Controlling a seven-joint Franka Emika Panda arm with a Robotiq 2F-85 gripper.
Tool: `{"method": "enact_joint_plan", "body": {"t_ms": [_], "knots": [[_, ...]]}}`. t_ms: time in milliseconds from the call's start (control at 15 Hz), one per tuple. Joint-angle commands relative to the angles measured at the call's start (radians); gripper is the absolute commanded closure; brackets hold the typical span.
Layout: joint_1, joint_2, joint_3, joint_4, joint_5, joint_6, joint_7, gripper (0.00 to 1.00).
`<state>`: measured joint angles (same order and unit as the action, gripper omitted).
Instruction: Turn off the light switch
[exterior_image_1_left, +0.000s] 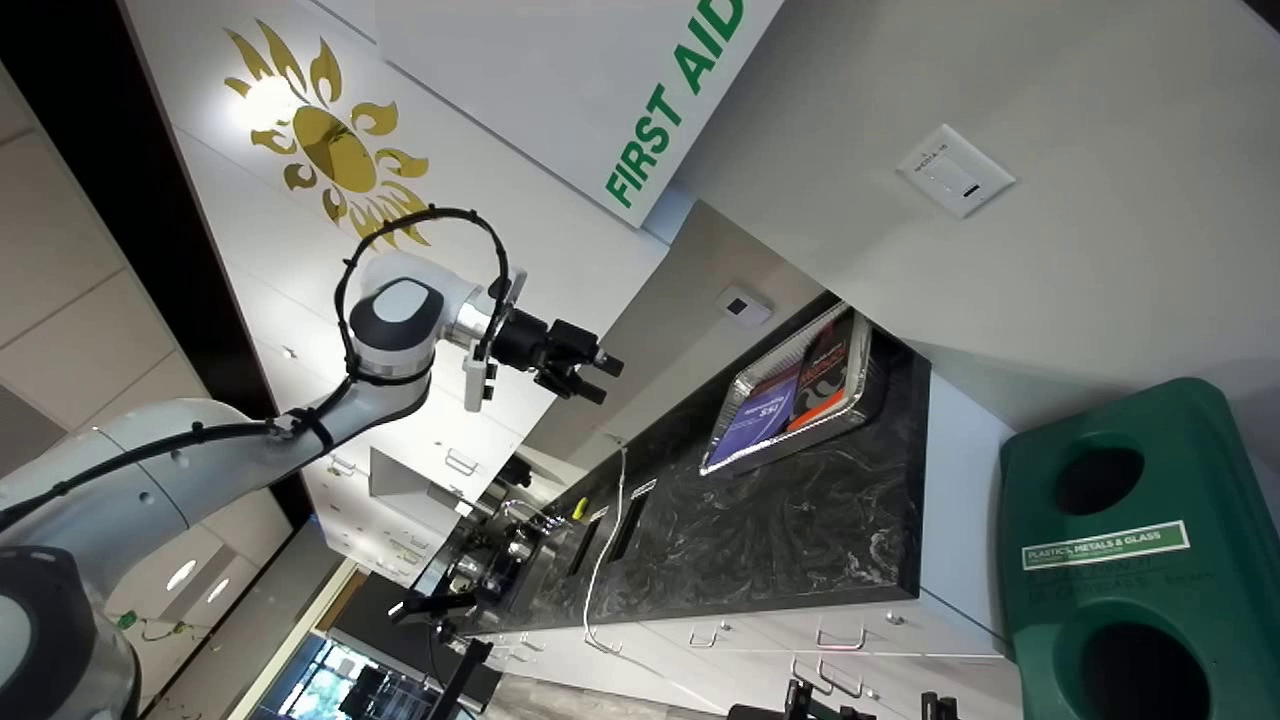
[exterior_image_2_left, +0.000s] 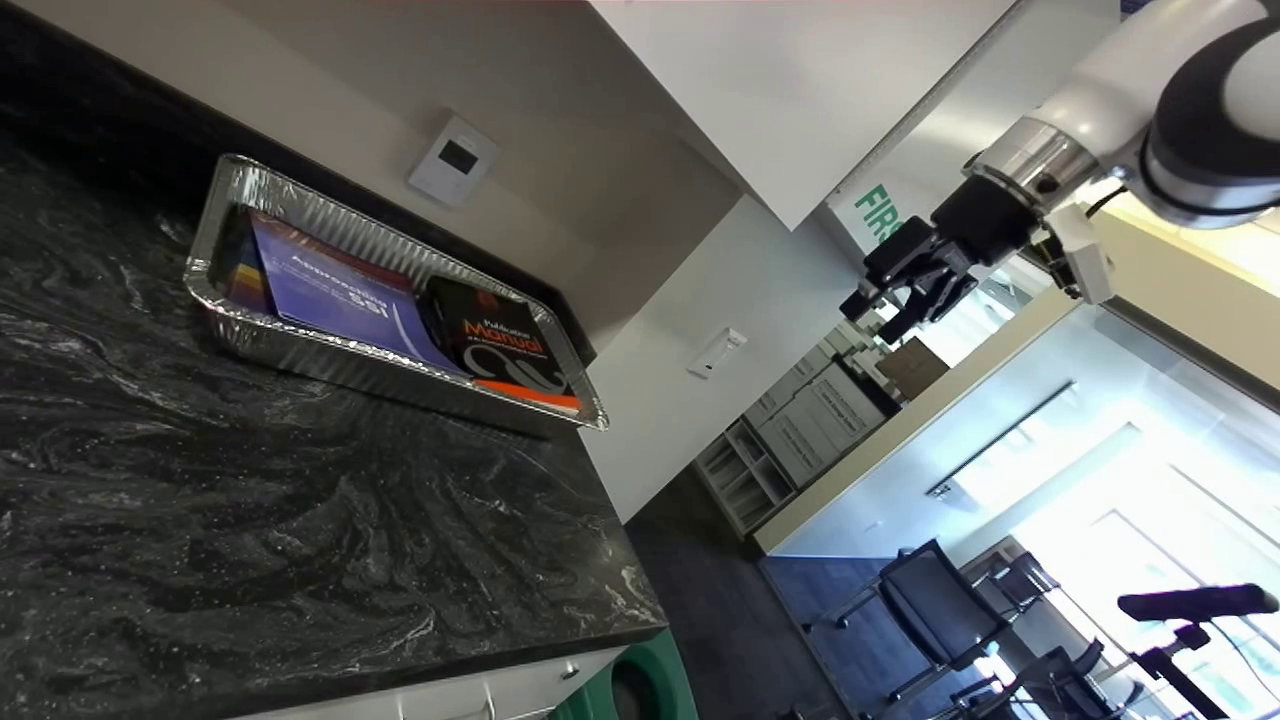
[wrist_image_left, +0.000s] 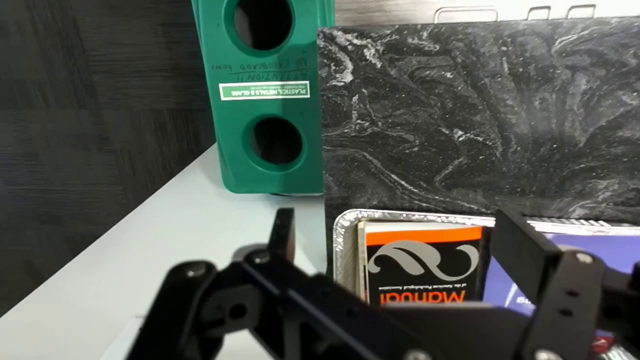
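The light switch (exterior_image_1_left: 955, 172) is a small white wall plate with a grey-outlined rocker and a small dark mark near one end. It is on the beige wall right of the first aid sign. The switch (exterior_image_2_left: 717, 353) also shows edge-on on the end wall. My gripper (exterior_image_1_left: 600, 378) is open and empty in mid-air, apart from the switch; it also shows in an exterior view (exterior_image_2_left: 873, 316), up and right of the switch in the picture. In the wrist view my open fingers (wrist_image_left: 402, 235) are spread above the tray; the switch is not clearly visible there.
A foil tray (exterior_image_2_left: 330, 365) with books stands on the dark counter (exterior_image_2_left: 350, 520). A white thermostat (exterior_image_2_left: 453, 160) is on the wall above it. White cabinets (exterior_image_1_left: 545, 240) and the first aid sign (exterior_image_1_left: 540, 100) are near the arm. A green bin (exterior_image_1_left: 1100, 420) stands beside the counter.
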<state>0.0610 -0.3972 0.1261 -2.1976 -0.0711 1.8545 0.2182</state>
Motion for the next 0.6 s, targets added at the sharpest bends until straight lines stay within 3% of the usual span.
{"method": "enact_joint_plan", "body": {"t_ms": [0,267,533], "knots": [[-0.041,-0.031,-0.057,-0.099,-0.064,0.13,-0.08,0.0],[-0.09,-0.01,-0.12,-0.165,-0.141,0.262,-0.147,0.0],[-0.124,0.013,-0.172,-0.189,-0.123,0.31,-0.174,0.0]]}}
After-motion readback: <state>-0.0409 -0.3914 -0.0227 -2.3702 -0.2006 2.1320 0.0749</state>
